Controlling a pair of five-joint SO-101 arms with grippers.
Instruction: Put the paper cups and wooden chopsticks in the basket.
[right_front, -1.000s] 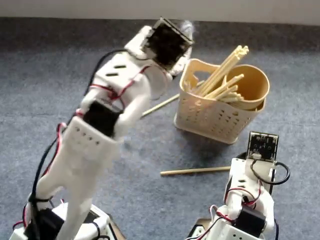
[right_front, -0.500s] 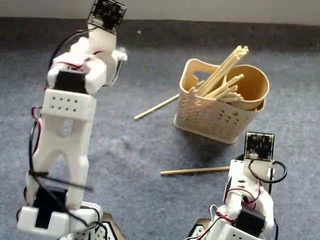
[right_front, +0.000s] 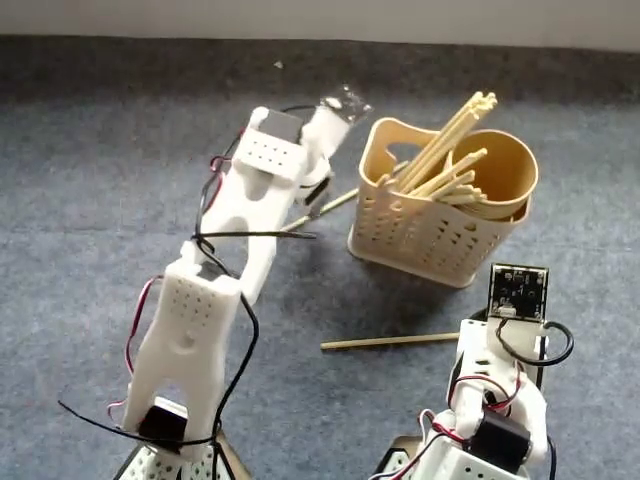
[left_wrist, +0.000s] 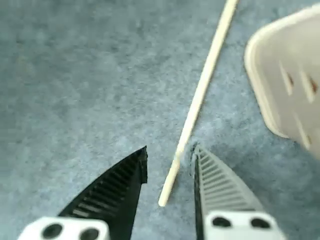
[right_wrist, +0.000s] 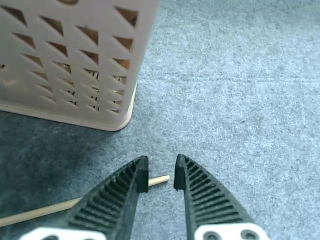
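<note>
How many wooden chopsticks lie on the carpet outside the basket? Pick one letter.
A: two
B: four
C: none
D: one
A: the first chopstick lies beside the basket, its end between the fingers of the open left pincer, and the second chopstick lies in front of the basket, its end below the open right pincer.

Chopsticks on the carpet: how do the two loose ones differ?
The diagonal chopstick lies beside the basket, its end well between the left arm's jaws, set wide. The level chopstick lies in front of the basket, its tip below the right arm's raised jaws, set closer. Both lie flat on the carpet, outside the basket.
</note>
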